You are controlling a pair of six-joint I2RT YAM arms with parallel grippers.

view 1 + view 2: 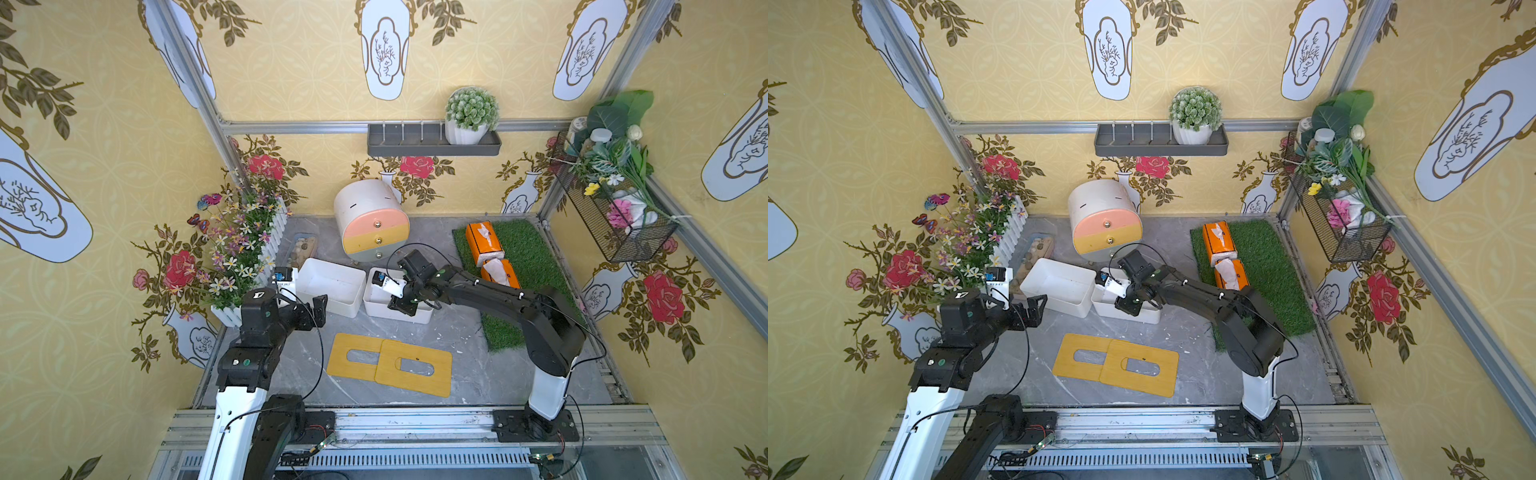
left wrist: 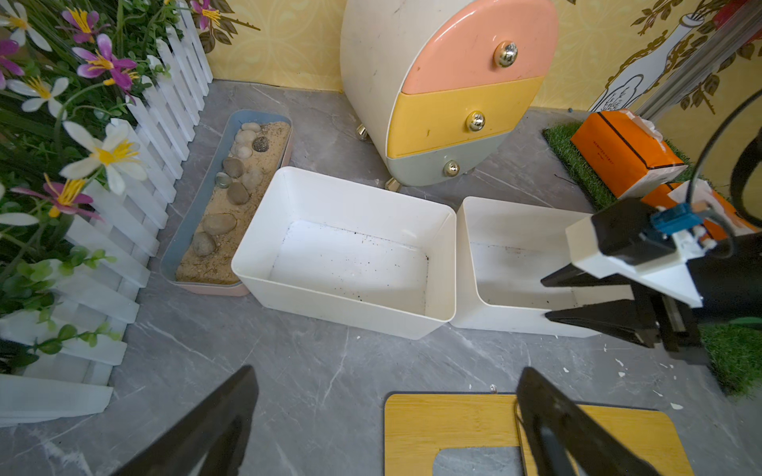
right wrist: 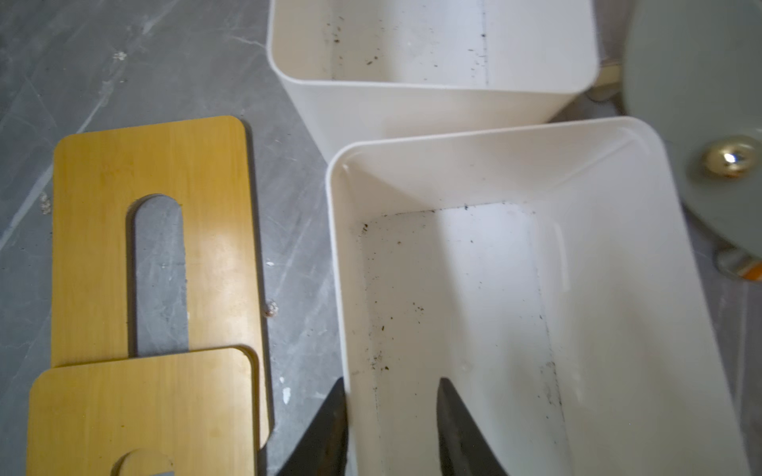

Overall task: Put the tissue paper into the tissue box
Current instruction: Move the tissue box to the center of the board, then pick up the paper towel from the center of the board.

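1. We see the right gripper [image 3: 389, 383] at the right tissue box [image 3: 495, 165]. Its jaws are parted and sit astride one wall of the box. One finger [image 3: 325, 432] is outside, just beside the wall, and the other is inside, above the speckled floor. It grips nothing.
2. The left gripper [image 1: 320, 308] hangs wide open over the counter [image 1: 457, 345] and holds nothing. It is near the front of the left tissue box [image 2: 338, 313] but apart from it.
3. The tissue paper is well apart from both grippers, on the grass mat [image 1: 536, 257] at the right side of the counter. There we find the rear tissue paper pack [image 1: 482, 241] and the front tissue paper pack [image 1: 500, 272]. Both are orange with white tissue sticking out, and they lie end to end. We cannot tell whether they touch.
4. The two tissue boxes stand just beside each other with their tops open, between the grass mat and the pebble tray [image 2: 231, 198].
5. Two bamboo lids lie flat on the counter in front of the boxes, each with an oblong slot. The right lid [image 1: 415, 386] overlaps the edge of the left lid [image 1: 338, 365].
6. Behind the boxes stands the round drawer cabinet [image 1: 370, 220]. The flower fence [image 1: 249, 241] runs along the left side of the counter, beside the pebble tray.
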